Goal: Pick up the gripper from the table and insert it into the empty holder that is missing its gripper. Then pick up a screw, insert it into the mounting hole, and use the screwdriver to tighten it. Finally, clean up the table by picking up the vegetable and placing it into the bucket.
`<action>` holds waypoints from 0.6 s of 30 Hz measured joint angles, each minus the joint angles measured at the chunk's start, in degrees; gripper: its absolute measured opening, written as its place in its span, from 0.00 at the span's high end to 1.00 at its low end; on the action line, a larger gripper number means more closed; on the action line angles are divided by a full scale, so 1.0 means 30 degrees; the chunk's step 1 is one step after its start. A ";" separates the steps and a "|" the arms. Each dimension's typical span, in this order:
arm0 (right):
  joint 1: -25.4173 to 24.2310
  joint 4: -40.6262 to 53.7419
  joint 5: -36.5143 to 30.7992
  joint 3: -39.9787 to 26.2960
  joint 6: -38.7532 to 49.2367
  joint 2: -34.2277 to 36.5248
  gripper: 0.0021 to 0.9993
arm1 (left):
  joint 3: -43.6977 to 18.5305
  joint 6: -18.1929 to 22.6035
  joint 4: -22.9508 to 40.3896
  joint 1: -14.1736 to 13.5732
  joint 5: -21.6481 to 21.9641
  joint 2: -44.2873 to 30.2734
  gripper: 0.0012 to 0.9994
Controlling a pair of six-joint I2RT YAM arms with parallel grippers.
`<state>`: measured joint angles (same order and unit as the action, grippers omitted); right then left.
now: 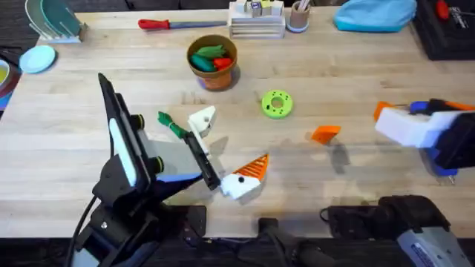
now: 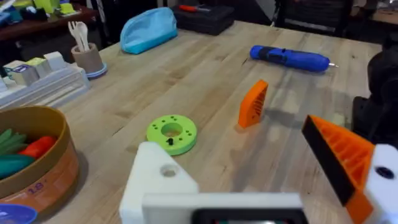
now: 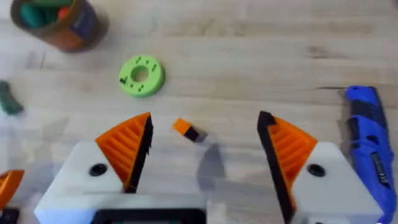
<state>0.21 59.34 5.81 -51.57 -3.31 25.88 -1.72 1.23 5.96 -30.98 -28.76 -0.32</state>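
Observation:
The loose orange gripper (image 1: 325, 133) lies on the table right of centre, also seen as the gripper (image 2: 253, 104) and the gripper (image 3: 189, 129). My left gripper (image 1: 234, 139) is open low over the table; one finger is a bare white holder (image 2: 155, 180), the other carries an orange pad (image 2: 342, 155). My right gripper (image 3: 205, 121) is open with nothing in it, hovering to the right of the orange wedge. The blue screwdriver (image 2: 289, 58) lies at the right, partly under the right gripper (image 1: 386, 119). The green vegetable (image 1: 172, 124) lies beside the left arm. The bucket (image 1: 213, 61) stands at the back with toy vegetables inside.
A flat green disc (image 1: 277, 104) with a centre hole lies mid-table. A red-handled screwdriver (image 1: 167, 24), a stack of trays (image 1: 256, 26), a cup (image 1: 298, 16) and a blue pouch (image 1: 375, 13) line the back edge. A rack (image 1: 52, 21) stands at the back left.

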 joint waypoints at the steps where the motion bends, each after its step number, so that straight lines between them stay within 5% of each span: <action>1: 0.0000 0.0271 0.0312 -0.0015 0.0226 0.0367 0.01 | 0.0000 0.0000 0.0002 -0.0007 0.0001 0.0000 0.01; 10: 0.1272 0.1299 0.1776 -0.0015 0.2168 0.6048 0.01 | 0.0000 0.0000 0.0007 -0.0005 -0.0007 0.0002 0.01; 18: 0.2841 0.0431 0.0999 -0.0015 0.5100 0.8289 0.01 | 0.0000 0.0000 0.0007 -0.0004 -0.0002 0.0003 0.01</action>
<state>8.73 60.63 8.81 -51.62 11.99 50.74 -1.72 1.23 5.98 -31.00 -28.76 -0.31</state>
